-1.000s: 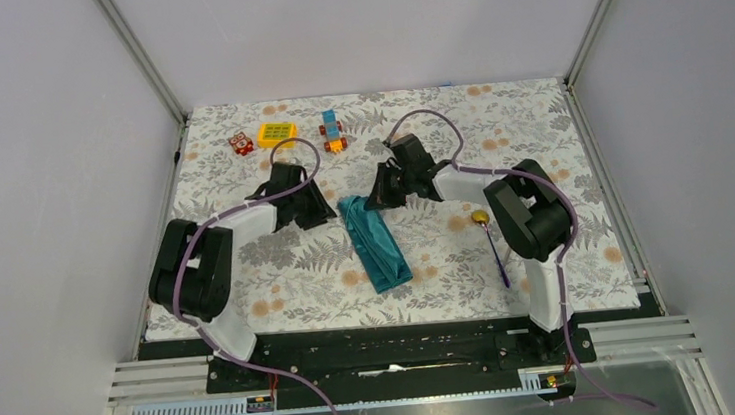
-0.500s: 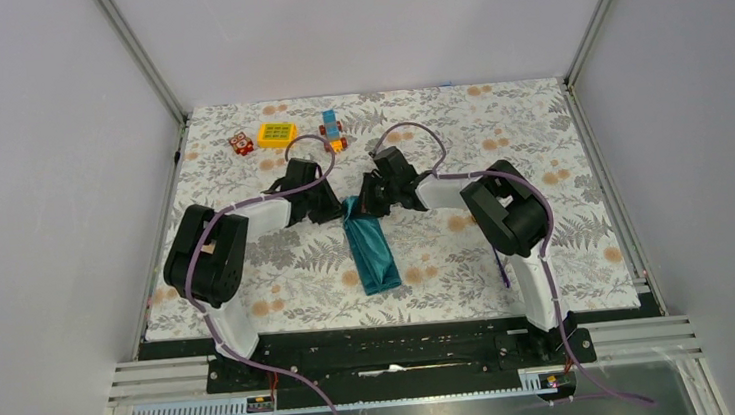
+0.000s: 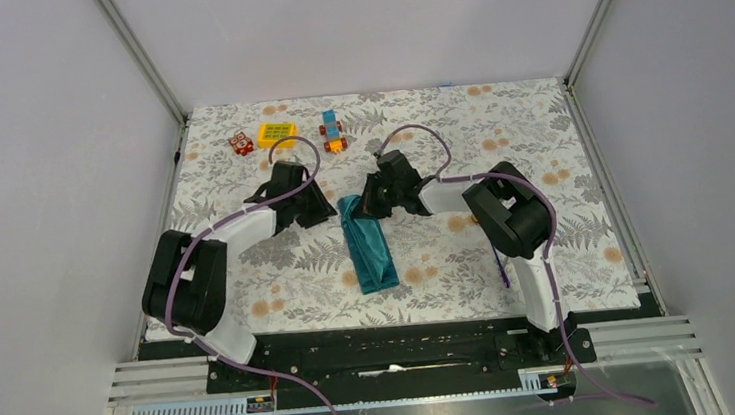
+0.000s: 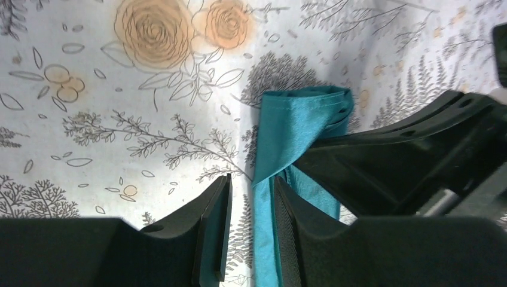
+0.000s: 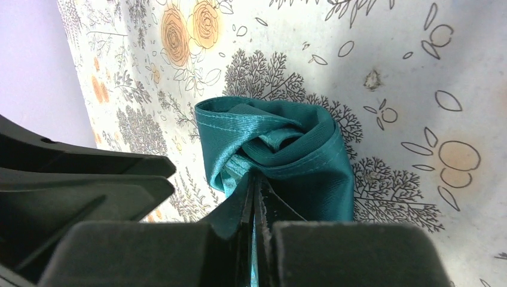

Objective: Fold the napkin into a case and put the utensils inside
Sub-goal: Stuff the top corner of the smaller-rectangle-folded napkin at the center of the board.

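The dark teal napkin (image 3: 368,253) lies folded into a narrow strip at the middle of the floral mat. My right gripper (image 3: 371,200) is shut on the napkin's far end; in the right wrist view the cloth (image 5: 281,143) bunches in front of the closed gripper (image 5: 256,186). My left gripper (image 3: 328,211) is just left of that end. Its jaws (image 4: 252,182) stand open and empty. Only part of the purple utensil handle (image 3: 501,268) shows behind the right arm. Its golden head and the silvery utensil are hidden.
Toy blocks stand at the back left of the mat: a red one (image 3: 240,143), a yellow one (image 3: 277,133) and a blue-orange stack (image 3: 333,130). Grey walls close in the mat on three sides. The two grippers are close together.
The right gripper has moved in to the napkin's far end. The napkin has swung slightly straighter and to the left. The right arm now covers the spoon's golden head.
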Action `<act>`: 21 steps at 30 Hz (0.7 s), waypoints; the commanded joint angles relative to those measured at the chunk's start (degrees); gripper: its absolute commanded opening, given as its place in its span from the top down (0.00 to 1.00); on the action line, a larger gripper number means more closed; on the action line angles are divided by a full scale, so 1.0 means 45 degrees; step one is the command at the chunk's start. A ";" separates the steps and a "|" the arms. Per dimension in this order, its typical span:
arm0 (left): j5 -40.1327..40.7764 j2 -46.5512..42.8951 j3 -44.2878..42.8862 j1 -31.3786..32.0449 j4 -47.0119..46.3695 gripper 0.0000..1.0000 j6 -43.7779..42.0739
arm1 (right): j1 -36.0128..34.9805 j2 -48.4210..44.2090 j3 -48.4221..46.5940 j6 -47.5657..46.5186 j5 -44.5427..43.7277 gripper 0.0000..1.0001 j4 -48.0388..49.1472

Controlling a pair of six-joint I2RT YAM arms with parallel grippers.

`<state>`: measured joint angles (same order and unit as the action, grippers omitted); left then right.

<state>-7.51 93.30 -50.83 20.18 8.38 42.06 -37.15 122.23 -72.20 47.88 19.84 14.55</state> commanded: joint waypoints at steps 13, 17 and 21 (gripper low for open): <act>-0.1339 0.2020 -0.1411 0.0113 -0.1657 0.77 -0.0082 | 0.0218 0.0431 0.0610 0.2050 -0.0045 1.00 0.3164; -0.1178 0.1804 -0.0849 0.0277 -0.1823 0.77 0.0134 | 0.0384 0.0966 0.0540 0.2812 0.0181 1.00 0.4081; -0.0874 0.0918 -0.0553 0.0253 -0.1577 0.73 0.0019 | 0.0441 0.0576 0.0797 0.2958 0.0846 1.00 0.4242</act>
<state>-11.64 102.45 -54.57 20.69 2.28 42.30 -35.55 125.75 -69.73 59.24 21.76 29.85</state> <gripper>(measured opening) 0.255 0.018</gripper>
